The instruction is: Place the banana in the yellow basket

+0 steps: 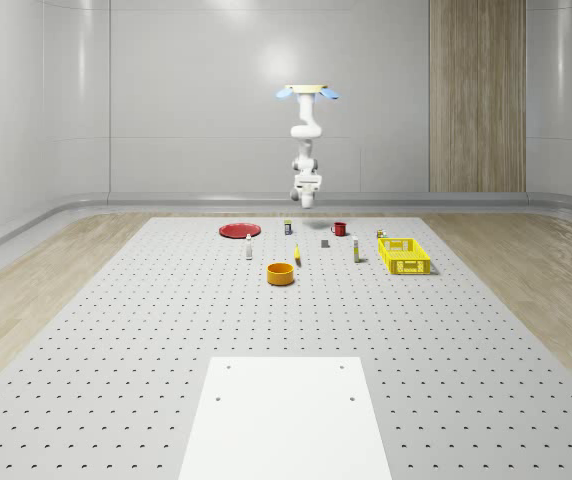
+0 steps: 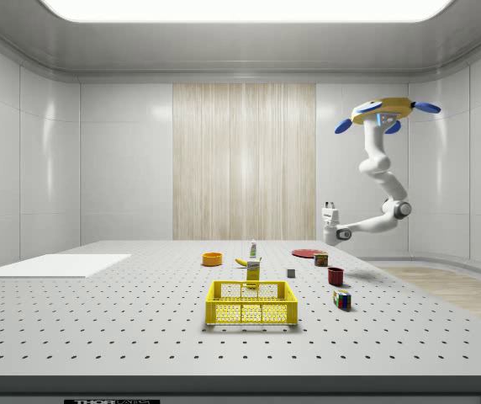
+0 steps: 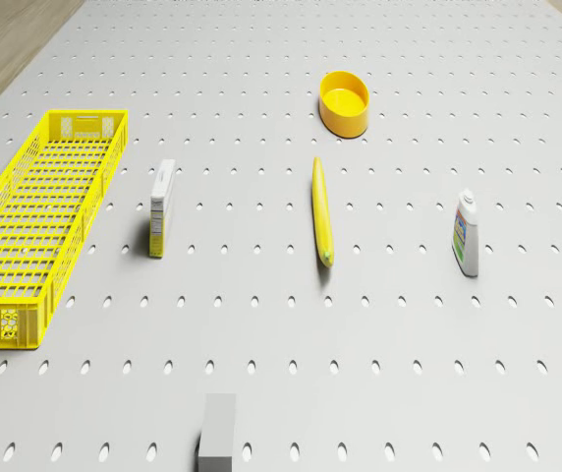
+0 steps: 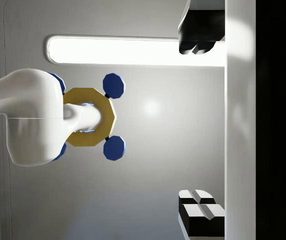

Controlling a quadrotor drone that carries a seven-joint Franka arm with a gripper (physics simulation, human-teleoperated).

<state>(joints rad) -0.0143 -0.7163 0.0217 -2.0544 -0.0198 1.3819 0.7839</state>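
The banana (image 3: pixel 321 210) lies flat on the perforated table, long and yellow, between the orange bowl (image 3: pixel 345 102) and a grey block (image 3: pixel 218 431); I also see the banana (image 1: pixel 297 257) from the whole-scene camera. The yellow basket (image 1: pixel 404 255) stands empty to the whole-scene view's right of it, and the same basket (image 3: pixel 40 221) shows from the drone camera. The drone (image 1: pixel 306 92) hovers high over the table's far part. My gripper (image 1: pixel 308 195) hangs well above the table, far from the banana. In the wrist view the gripper (image 4: pixel 200 120) is open and empty, facing up at the drone (image 4: pixel 89 117).
A small box (image 3: pixel 162 206) stands between basket and banana; a bottle (image 3: pixel 467 233) stands on the banana's other side. A red plate (image 1: pixel 238 230), a red mug (image 1: pixel 339 228) and small items sit at the far end. A white mat (image 1: pixel 286 415) lies near the front.
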